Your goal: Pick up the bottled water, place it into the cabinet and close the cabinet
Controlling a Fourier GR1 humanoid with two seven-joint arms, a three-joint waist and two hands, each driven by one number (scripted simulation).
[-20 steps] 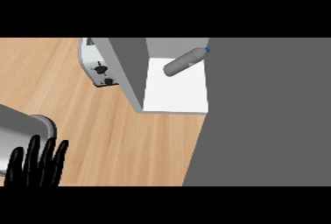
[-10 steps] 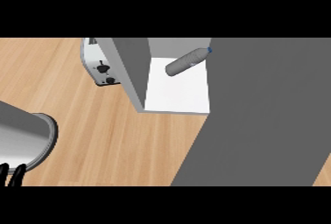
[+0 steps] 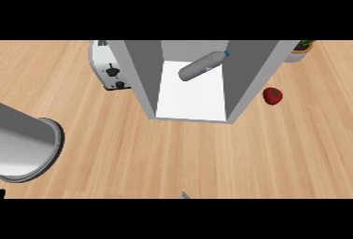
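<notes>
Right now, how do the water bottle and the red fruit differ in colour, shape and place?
The water bottle is grey and long with a blue cap; the red fruit is round and red. The water bottle lies tilted on the white floor inside the cabinet; the red fruit sits on the wooden counter, outside its right wall. No hand touches either.

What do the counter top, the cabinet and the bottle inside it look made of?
Counter top: wood or wood-look laminate, matte, with pale plank grain lines. Cabinet: flat grey panels with a white floor, probably painted board; no grain or shine shows. Bottled water: grey, semi-translucent body with a blue cap, probably plastic, lying tilted on the white floor.
</notes>
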